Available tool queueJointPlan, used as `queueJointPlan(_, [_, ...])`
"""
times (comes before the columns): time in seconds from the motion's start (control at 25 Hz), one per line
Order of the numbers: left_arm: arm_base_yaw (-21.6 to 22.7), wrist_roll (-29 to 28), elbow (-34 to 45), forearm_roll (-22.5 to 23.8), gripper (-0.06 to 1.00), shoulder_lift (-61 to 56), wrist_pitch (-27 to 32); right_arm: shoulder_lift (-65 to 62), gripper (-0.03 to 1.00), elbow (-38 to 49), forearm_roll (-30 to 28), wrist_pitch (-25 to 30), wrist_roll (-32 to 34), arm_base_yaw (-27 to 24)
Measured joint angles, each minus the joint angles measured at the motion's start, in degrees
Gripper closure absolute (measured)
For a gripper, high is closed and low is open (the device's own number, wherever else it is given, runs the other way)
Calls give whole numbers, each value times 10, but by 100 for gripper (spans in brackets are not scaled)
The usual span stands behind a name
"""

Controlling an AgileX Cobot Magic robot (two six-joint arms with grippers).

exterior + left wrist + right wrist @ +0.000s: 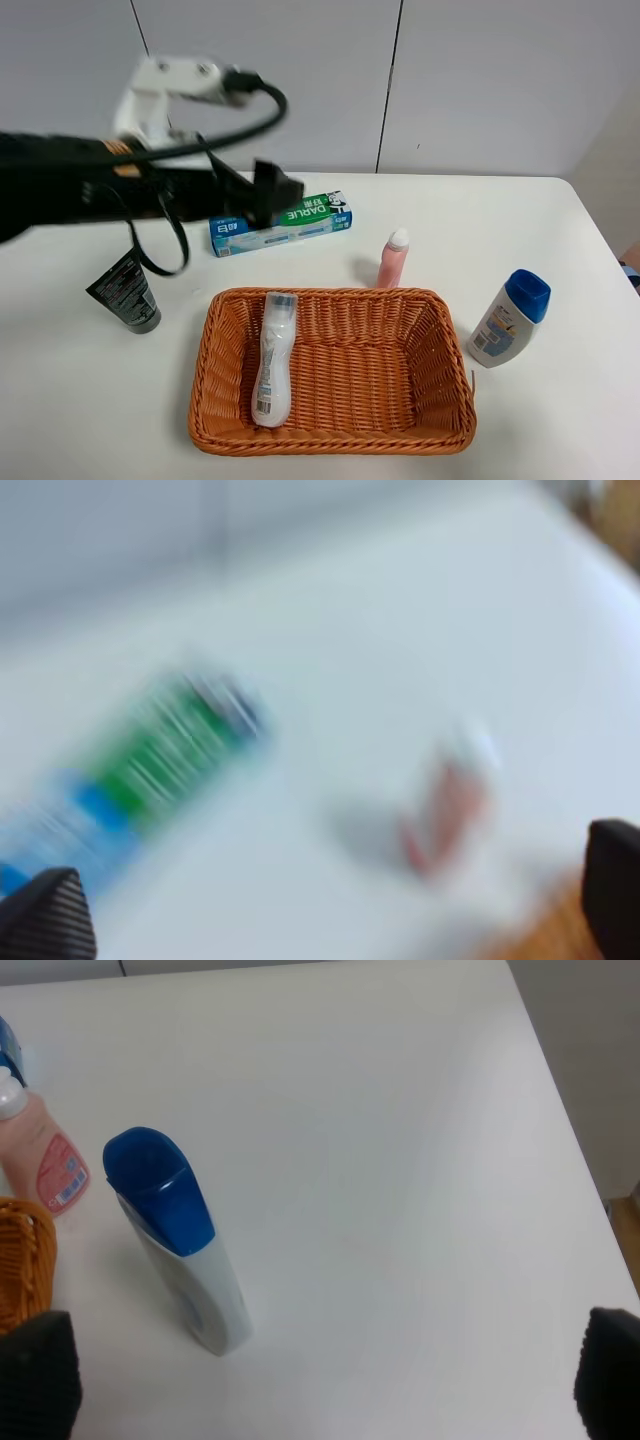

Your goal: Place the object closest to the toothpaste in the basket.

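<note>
The green and blue toothpaste box [282, 224] lies on the white table behind the wicker basket [330, 442]; it is blurred in the left wrist view [150, 770]. A white bottle [274, 358] lies inside the basket at its left. A pink bottle [392, 260] stands upright just behind the basket's far rim, to the right of the toothpaste, and shows in both wrist views [450, 800] [40, 1150]. My left gripper [275, 190] is above the toothpaste box, blurred by motion, open and empty [325, 910]. My right gripper [322, 1375] is open and empty, out of the exterior view.
A white bottle with a blue cap [510, 318] stands right of the basket, also in the right wrist view [180, 1240]. A black tube [125, 290] stands left of the basket. The table's right edge [600, 240] is near.
</note>
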Motion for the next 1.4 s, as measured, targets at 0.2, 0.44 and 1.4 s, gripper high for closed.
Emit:
queueJointPlan(0.2, [122, 1, -31, 70, -4, -153, 78, 0, -3, 0, 0, 0, 0, 0])
queueJointPlan(0.44, [278, 3, -33, 105, -4, -349, 194, 0, -3, 0, 0, 0, 0, 0])
queueJointPlan(1.4, [367, 49, 193, 78, -4, -721, 546, 0, -3, 0, 2, 0, 0, 0])
